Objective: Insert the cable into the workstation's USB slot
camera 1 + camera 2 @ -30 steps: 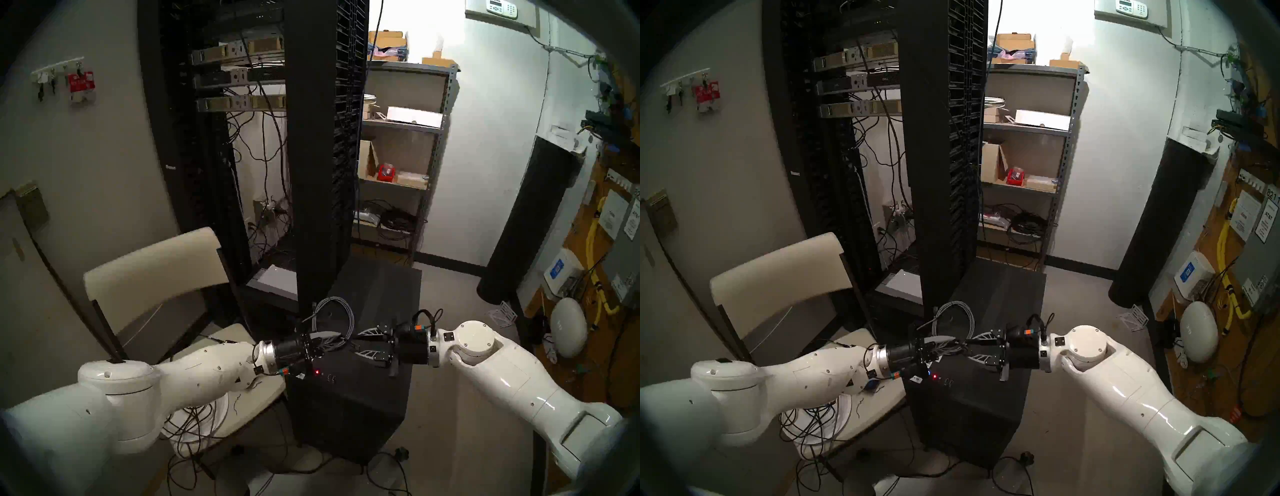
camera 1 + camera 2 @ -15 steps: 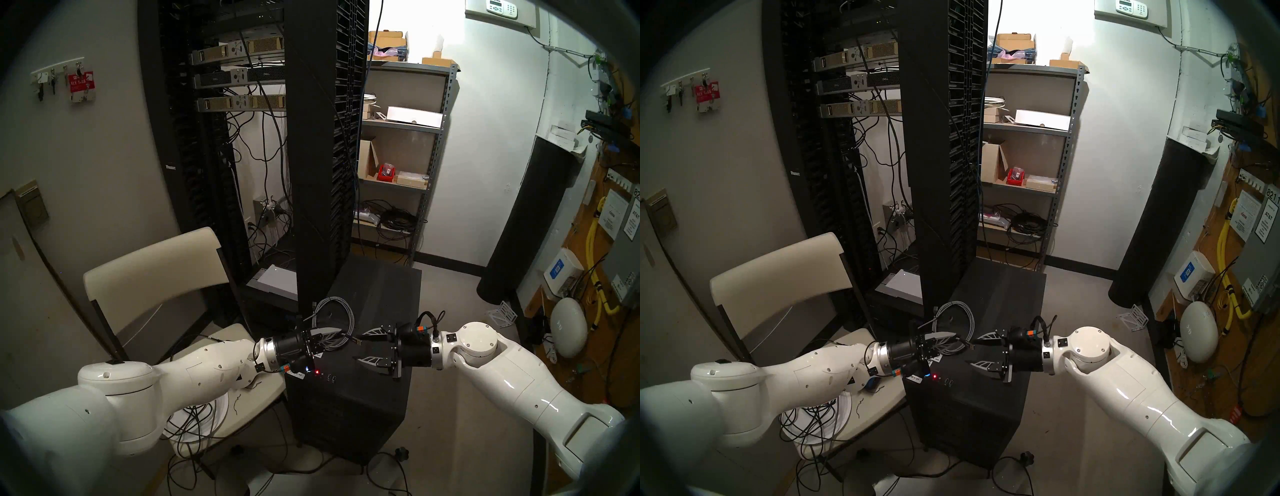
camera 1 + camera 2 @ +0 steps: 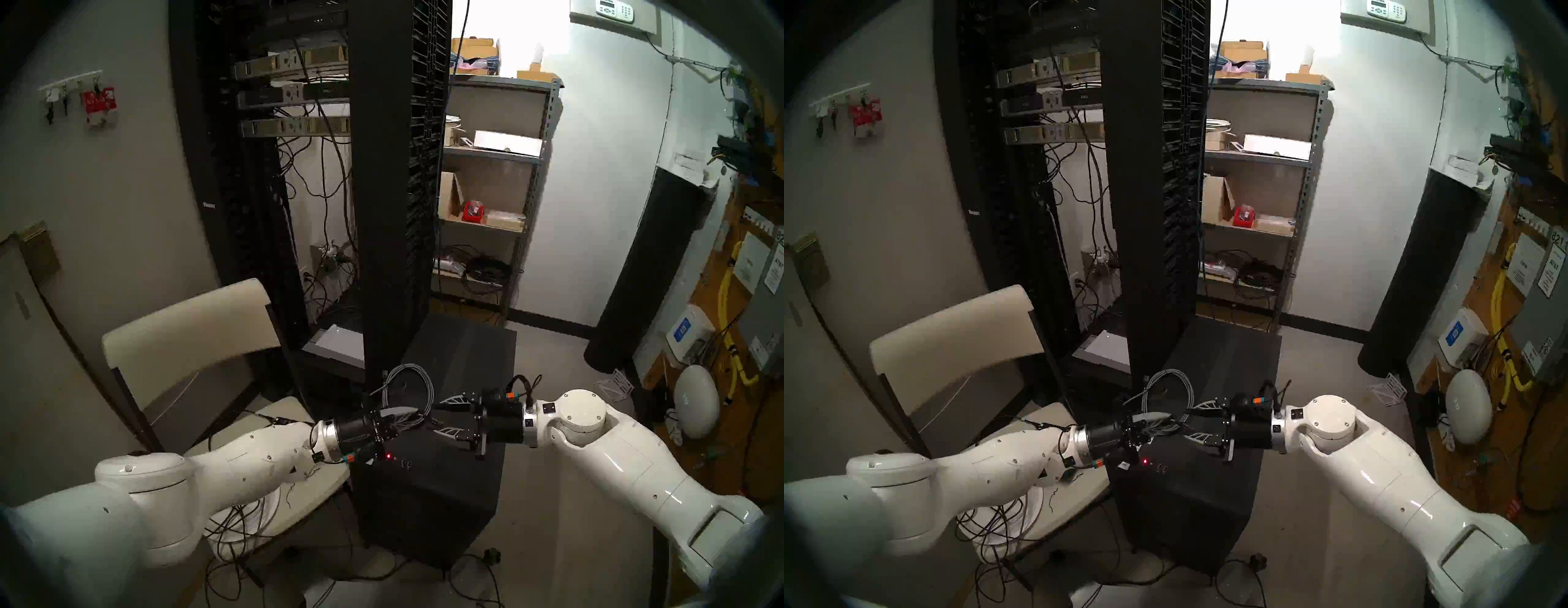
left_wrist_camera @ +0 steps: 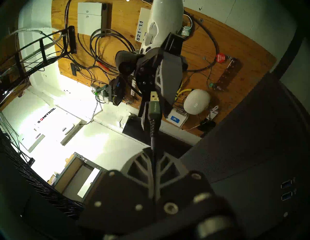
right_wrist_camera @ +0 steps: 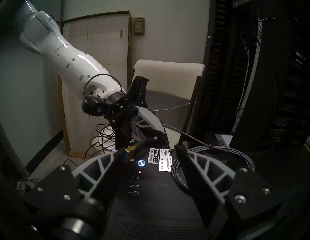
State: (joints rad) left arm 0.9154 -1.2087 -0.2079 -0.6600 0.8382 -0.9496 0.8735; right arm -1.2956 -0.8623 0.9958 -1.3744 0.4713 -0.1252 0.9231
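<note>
head views: the right gripper (image 3: pixel 433 418) has edged closer to the left gripper (image 3: pixel 418 414) since half a second ago, jaws spread around the plug. the left stays pinched on the cable (image 3: pixel 409 384) (grey braid coiled on the workstation (image 3: pixel 424 501) top, near its back-left edge).

left wrist: braided lead, gold-tipped plug (image 4: pixel 154 102) pointing away.

right wrist: plug (image 5: pixel 132 149) just beside one finger (image 5: pixel 107 165) — contact unclear.
</note>
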